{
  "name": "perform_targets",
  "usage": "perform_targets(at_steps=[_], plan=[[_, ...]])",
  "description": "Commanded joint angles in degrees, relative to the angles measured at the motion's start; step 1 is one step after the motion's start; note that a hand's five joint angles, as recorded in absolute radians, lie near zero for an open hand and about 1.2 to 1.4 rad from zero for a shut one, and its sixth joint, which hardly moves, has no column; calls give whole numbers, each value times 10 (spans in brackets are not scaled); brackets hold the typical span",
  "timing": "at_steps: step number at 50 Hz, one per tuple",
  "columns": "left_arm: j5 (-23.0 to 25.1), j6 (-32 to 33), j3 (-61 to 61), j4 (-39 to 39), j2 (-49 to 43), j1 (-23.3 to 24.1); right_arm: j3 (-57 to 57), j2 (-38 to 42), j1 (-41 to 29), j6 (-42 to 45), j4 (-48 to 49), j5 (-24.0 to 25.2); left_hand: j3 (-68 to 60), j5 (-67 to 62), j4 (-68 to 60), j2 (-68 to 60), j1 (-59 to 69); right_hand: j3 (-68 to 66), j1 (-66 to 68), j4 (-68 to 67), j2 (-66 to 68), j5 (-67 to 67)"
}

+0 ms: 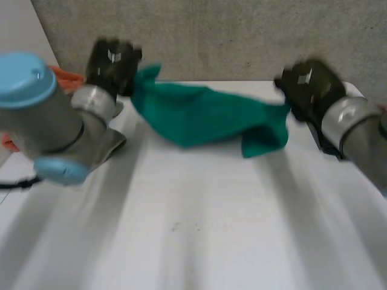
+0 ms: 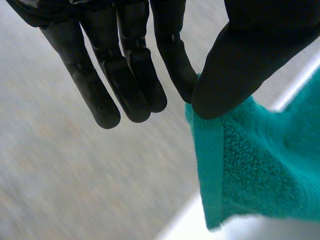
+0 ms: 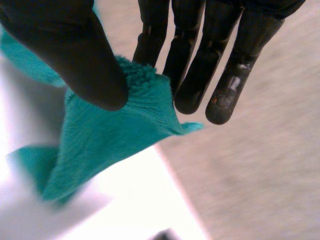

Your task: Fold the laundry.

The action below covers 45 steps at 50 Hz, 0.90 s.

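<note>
Near side of the bench (image 1: 193,241) is bare; past it the green towel (image 1: 205,115) hangs stretched btwn both hands, sagging mid-span, a loose corner drooping below the right hand (image 1: 311,84). The left hand (image 1: 112,60) pinches one top corner thumb-to-finger, right hand pinches the opposite corner, other fingers straight. By my read no fold's made yet: towel is only held up & spread, so all folding's left.

Rough grey concrete wall (image 1: 242,36) close behind a plain white table (image 1: 193,229), in soft light.
</note>
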<state>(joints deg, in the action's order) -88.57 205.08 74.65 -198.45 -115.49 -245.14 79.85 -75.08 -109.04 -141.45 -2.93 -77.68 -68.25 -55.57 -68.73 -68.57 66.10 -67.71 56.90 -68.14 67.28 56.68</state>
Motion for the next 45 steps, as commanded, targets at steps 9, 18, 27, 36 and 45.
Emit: perform_targets(at_steps=[9,18,27,36,45], plan=[[-26,-14,186,84,61,-28,98,24,1,65,-125,15,-117,-144,-113,-114,139,-123,231,-119,127,133],[-29,-132,180,185,198,-34,100,-52,2,72,-165,-7,-117,-144,-113,-114,139,-123,231,-119,127,133],[-11,-183,165,222,308,-33,33,-98,17,88,-207,-5,-117,-144,-113,-114,139,-123,231,-119,127,133],[-14,-180,89,185,148,-37,-33,5,8,34,-87,-8,-117,-144,-113,-114,139,-123,231,-119,127,133],[-14,-180,-66,161,-80,-45,-117,170,-36,31,9,-88,-106,-133,-101,-103,128,-123,231,-119,127,133]])
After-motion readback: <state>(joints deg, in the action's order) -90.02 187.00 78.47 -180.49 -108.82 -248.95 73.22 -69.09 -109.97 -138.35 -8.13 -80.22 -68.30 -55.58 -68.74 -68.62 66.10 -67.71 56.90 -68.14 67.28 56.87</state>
